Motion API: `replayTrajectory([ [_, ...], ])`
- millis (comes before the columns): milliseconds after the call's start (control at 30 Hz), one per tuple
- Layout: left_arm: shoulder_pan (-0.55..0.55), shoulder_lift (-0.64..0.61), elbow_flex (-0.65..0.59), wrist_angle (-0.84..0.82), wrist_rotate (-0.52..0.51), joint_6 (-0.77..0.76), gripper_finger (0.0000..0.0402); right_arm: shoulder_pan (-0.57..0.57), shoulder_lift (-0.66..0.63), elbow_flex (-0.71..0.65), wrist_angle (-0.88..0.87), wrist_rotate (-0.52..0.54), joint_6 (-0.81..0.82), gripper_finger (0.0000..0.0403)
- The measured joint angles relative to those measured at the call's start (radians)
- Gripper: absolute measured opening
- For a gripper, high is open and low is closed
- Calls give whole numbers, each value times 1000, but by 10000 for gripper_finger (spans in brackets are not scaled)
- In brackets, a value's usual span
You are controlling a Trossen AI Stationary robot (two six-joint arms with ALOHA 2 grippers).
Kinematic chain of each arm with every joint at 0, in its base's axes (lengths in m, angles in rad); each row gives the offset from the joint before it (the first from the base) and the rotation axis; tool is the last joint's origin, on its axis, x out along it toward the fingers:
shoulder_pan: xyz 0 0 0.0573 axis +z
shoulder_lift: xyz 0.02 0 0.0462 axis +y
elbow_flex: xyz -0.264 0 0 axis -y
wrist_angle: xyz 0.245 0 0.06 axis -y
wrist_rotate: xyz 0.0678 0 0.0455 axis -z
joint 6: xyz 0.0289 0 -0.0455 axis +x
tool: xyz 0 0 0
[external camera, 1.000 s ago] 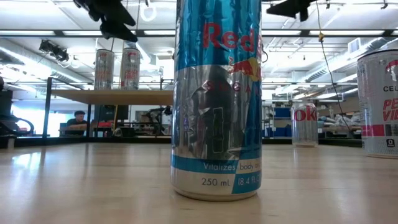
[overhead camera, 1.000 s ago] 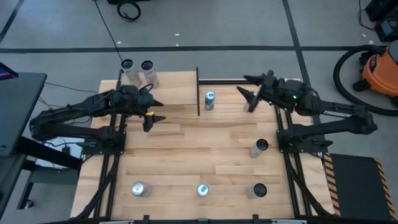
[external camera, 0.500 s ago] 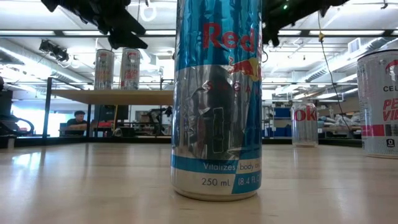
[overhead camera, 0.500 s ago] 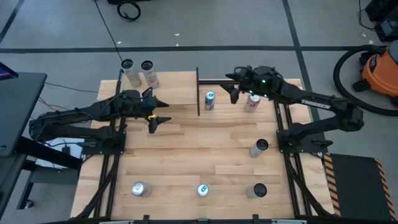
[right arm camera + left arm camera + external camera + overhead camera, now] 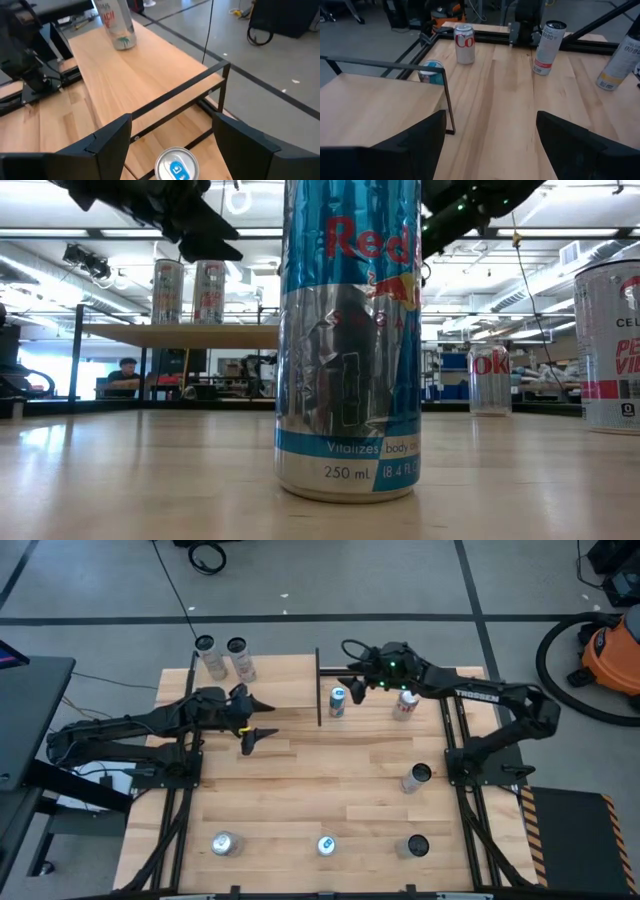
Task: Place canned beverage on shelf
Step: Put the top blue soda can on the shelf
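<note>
High view: a blue-topped can (image 5: 337,700) stands upright on the tabletop (image 5: 320,790), just beside the end rail of the shelf (image 5: 270,680), outside it and not on the panel. The right gripper (image 5: 354,680) hangs just beside this can, above and slightly to the far side of it; in the right wrist view the can's top (image 5: 175,166) lies between the two dark fingers (image 5: 107,145), which stand spread and clear of it, gripping nothing. Two tall cans (image 5: 222,657) stand on the shelf at its far corner, away from the blue-topped can.

The left gripper (image 5: 256,720) hovers over the near edge of the shelf, well apart from the blue-topped can; its fingers (image 5: 415,142) are spread with nothing between them.

A red and white can (image 5: 405,704) stands on the other side of the blue-topped can from the shelf, near it. A further can (image 5: 416,777) stands nearer the table's front on that same side. Three more cans stand along the front edge, well apart from the shelf: one (image 5: 222,843), one (image 5: 326,845) and one (image 5: 417,846). The middle of these fills the low view as a blue and silver can (image 5: 348,340)
</note>
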Motion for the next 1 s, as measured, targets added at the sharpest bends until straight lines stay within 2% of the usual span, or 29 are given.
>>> replayTrajectory([
  [133,0,-2,0,11,7,-9,311,0,37,1,-11,0,-1,285],
  [267,-3,-2,0,-45,45,-26,311,1,51,2,-35,5,-13,285],
  [700,-73,-2,0,-143,49,-61,311,0,59,2,-38,4,-61,285],
  [1000,-89,-3,-95,-30,45,-65,311,-1,59,1,-15,27,-8,285],
])
